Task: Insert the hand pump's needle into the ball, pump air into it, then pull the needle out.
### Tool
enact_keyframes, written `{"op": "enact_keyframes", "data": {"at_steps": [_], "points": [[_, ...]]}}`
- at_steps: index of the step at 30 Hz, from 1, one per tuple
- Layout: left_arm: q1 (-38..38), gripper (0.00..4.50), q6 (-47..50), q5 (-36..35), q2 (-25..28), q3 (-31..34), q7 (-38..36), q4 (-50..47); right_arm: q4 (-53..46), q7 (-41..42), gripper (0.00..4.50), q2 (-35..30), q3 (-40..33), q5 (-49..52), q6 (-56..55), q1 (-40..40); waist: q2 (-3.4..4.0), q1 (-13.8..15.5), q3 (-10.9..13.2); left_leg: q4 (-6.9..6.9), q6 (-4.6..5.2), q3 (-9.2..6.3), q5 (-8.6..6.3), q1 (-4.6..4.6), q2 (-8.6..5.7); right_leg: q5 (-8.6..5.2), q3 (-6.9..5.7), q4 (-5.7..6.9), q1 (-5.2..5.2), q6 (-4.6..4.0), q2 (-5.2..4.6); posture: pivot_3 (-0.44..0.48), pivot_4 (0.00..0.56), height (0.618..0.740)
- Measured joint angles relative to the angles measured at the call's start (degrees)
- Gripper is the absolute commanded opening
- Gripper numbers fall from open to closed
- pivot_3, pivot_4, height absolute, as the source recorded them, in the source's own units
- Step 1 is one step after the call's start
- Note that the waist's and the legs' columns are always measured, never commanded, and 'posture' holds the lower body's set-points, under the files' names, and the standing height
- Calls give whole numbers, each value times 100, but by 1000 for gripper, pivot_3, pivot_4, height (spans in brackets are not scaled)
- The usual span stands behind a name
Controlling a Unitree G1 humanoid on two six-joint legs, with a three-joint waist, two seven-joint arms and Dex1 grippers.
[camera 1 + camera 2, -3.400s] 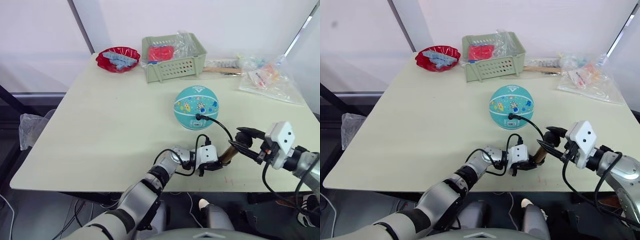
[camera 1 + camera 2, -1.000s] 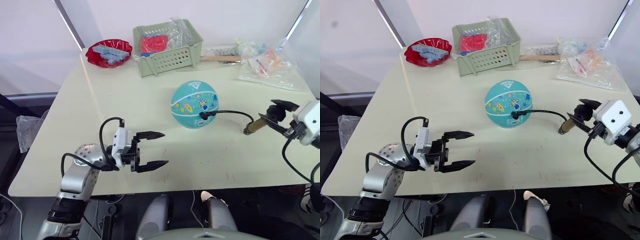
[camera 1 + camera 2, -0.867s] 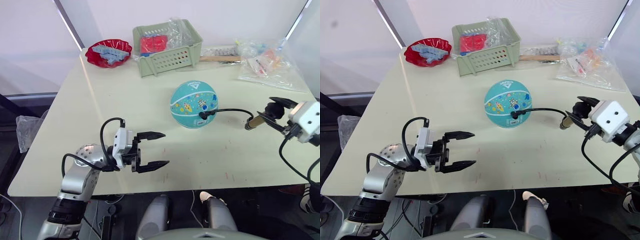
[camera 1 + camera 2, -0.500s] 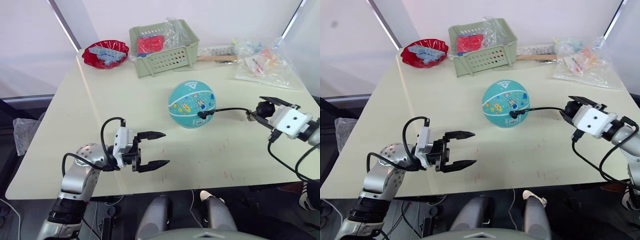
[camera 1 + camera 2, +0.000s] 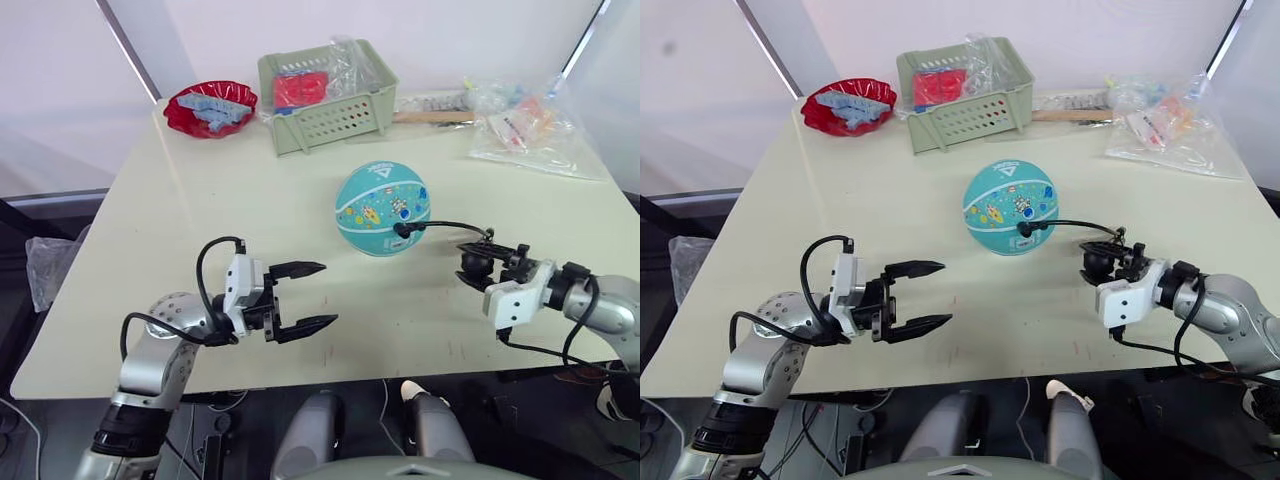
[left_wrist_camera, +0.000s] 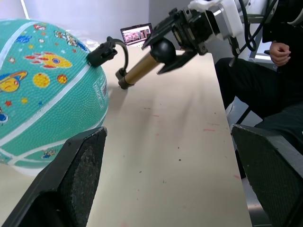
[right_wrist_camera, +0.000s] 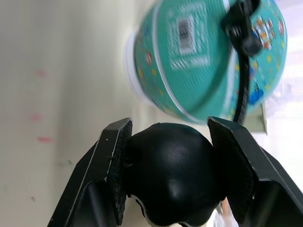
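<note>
So up at the top of the frame there's a pale green plastic slotted basket [image 5: 330,105] with something red and some crinkly clear plastic stuffed in it, and just to its left a shiny red bowl [image 5: 210,108] holding a pile of light blue pieces. Upper right there's a heap of clear plastic bags [image 5: 525,130] with colourful bits inside, can't make out what they are. All of it sits on a cream-coloured surface [image 5: 200,240]. The teal basketball-style ball with cartoon prints [image 5: 383,208] is right about the middle of the frame, resting on the surface. A thin black hose [image 5: 445,226] runs from a small black fitting [image 6: 102,52] that sits against the ball's side over to the right; the needle itself is too small to see. The right gripper [image 5: 482,268] is at centre right, reaching in low toward the ball, its fingers [image 7: 111,163] pinching the black knob end of the brass-gold hand pump [image 6: 142,68], which is lifted at that end and slopes down to the surface just beside the ball. The left gripper [image 5: 310,296] hovers at lower left, pointing toward the ball but well apart from it, fingers spread wide and holding nothing.
</note>
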Motion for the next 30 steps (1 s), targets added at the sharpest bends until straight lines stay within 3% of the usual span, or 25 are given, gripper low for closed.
{"op": "enact_keyframes", "data": {"at_steps": [1,2,3,4,7,13,22,30], "points": [[2,4442,-2,2,0,0,6,-18,38,9,2092,58,64,71,-3,-31,0,-3,0,0,-1,-1,0,1,1,0,0,1,0,-3,2,0,150,737],[6,4500,-5,2,1,0,11,-37,71,32,3100,80,97,176,-3,-46,0,-2,0,0,0,-3,0,1,3,2,0,1,0,-6,6,0,150,737],[7,4500,-9,2,2,1,15,-44,103,103,3399,102,146,302,0,-45,0,-2,0,0,0,-4,0,2,5,4,0,1,0,-8,10,0,150,737],[12,4500,-9,2,4,1,19,-44,161,243,4051,170,293,510,7,-20,0,-2,0,0,0,-5,0,1,6,5,0,1,0,-8,11,0,150,737],[18,4500,-12,4,9,1,18,-44,207,456,4483,160,325,905,41,82,2,12,1,1,2,-7,-1,1,18,9,0,3,0,-15,20,0,150,737],[8,4500,-25,6,18,1,18,-43,139,649,4483,159,258,1615,198,415,2,20,1,3,2,-8,-1,2,29,16,-1,4,0,-25,33,0,150,737],[-431,4500,-25,14,-122,34,322,83,-837,694,4483,451,-411,3228,1049,1445,1,26,0,11,-2,-9,3,8,37,27,0,10,3,-41,46,0,150,737],[-1811,4500,55,340,-783,-46,1090,1097,-1702,369,4483,1127,-843,4018,1600,2101,-2,51,0,19,-20,-26,16,7,32,41,-4,17,8,-34,69,0,150,737]]}}
